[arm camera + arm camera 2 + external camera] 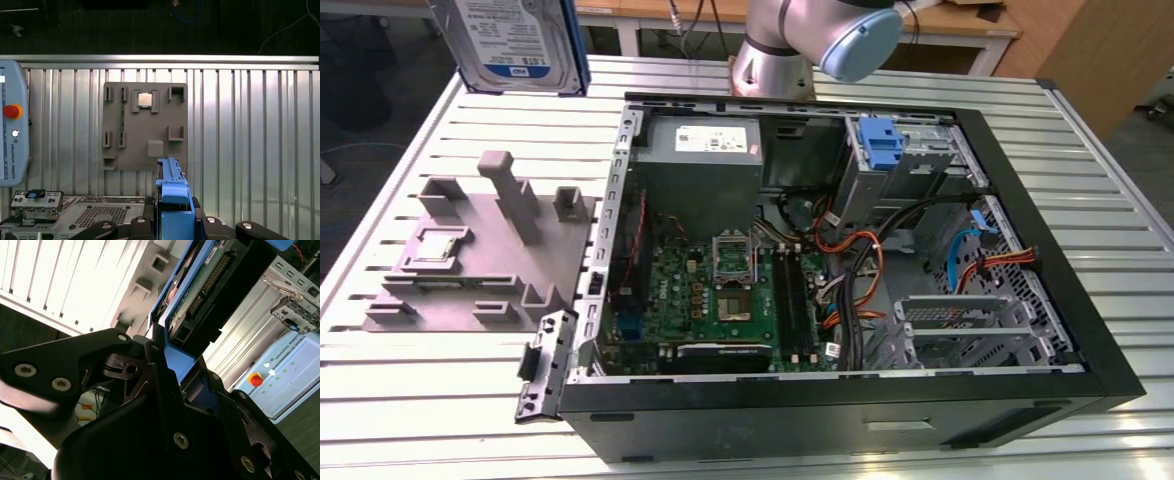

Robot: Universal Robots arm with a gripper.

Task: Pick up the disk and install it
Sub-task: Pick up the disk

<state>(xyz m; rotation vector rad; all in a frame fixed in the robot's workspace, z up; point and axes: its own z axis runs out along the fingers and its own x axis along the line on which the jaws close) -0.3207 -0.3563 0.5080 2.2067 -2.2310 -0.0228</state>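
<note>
The disk (514, 45) hangs upright in the air at the exterior view's far left, above the back of the slatted table. It has a silver-grey body, a white-and-blue label and blue side rails. In the second wrist view my gripper (165, 355) is shut on the disk (200, 285), its black fingers (120, 367) clamping the blue rail with the circuit-board side showing. The first wrist view looks down past the gripper (175, 225) along the disk's blue rail (172, 192) to the table far below.
An open computer case (1107, 330) lies on the table, with a motherboard, cables, a blue bracket (881, 145) and a metal drive cage (954, 325). A grey fixture plate (480, 250) beside it carries a small silver chip (145, 100). A teach pendant (12, 130) lies nearby.
</note>
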